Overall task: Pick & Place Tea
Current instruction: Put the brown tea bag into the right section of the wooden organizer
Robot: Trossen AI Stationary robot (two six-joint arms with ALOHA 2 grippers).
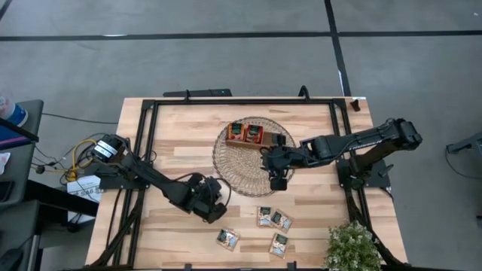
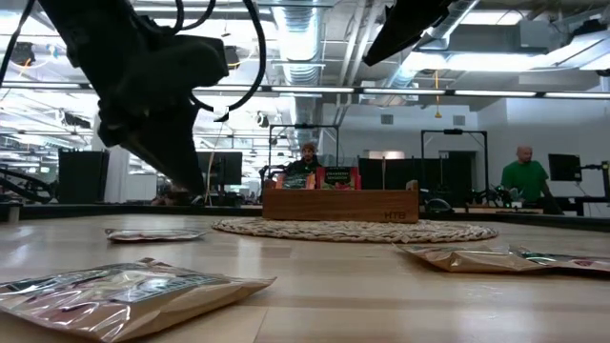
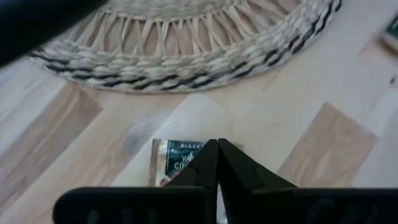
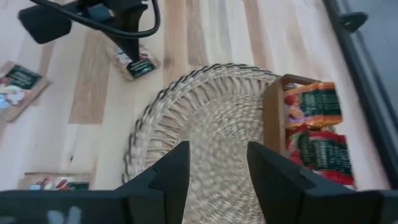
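Two pincers worked: my left pincer (image 3: 217, 146) was pressed together over a sachet (image 3: 169, 163) near the mat's edge; my right pincer (image 4: 217, 165) hung apart above the mat (image 4: 205, 124).

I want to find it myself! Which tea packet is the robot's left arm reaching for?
Start at the big round wicker mat in the middle of the wooden table. Just off the mat's edge on the left arm's side, the left tool hangs over one tea packet, fingers pressed together. The other loose packets lie bare, farther from the mat; this one sits alone under the dark tool.
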